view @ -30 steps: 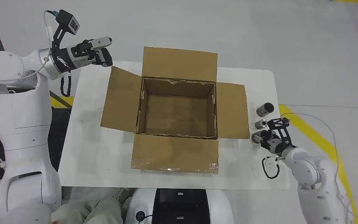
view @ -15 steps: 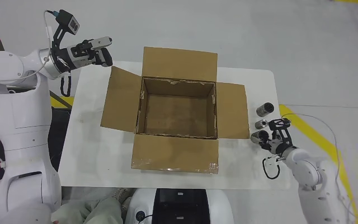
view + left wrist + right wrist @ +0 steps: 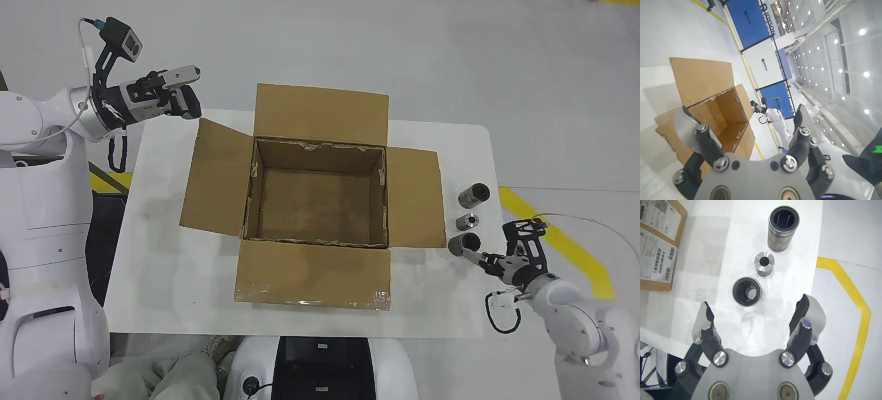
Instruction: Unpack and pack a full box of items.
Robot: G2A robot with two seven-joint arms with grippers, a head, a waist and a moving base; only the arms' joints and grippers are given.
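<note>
- The right fingers (image 3: 806,311) are two curved grey metal shells lined with black ribbed pads. They are spread wide apart and grip nothing.
- Three hollow steel cylinders stand on end in a row on the smooth white table (image 3: 702,279), leading straight away from the right fingers.
- Nearest, just beyond the fingertips and not touching them, is a tall wide cylinder (image 3: 747,291) with a black rim and a ridged inner sleeve.
- Next is a small cylinder (image 3: 764,264) with a bright bevelled face and a narrow dark bore.
- Farthest from the fingertips is a tall cylinder (image 3: 782,232) with a brushed wall, thin grooves near each end and a black collar around its bore.
- The left fingers (image 3: 685,121), the same grey and black build, are also opened wide and hold nothing. They hang above the table's far left corner.
- One brown corrugated cardboard box (image 3: 316,205) sits on the table between the two sets of fingers, well apart from both. Its four flaps are folded outward, its inner rim is ragged, and its floor is in plain view.
- The flap (image 3: 659,243) nearest the right fingers carries a white printed label.
</note>
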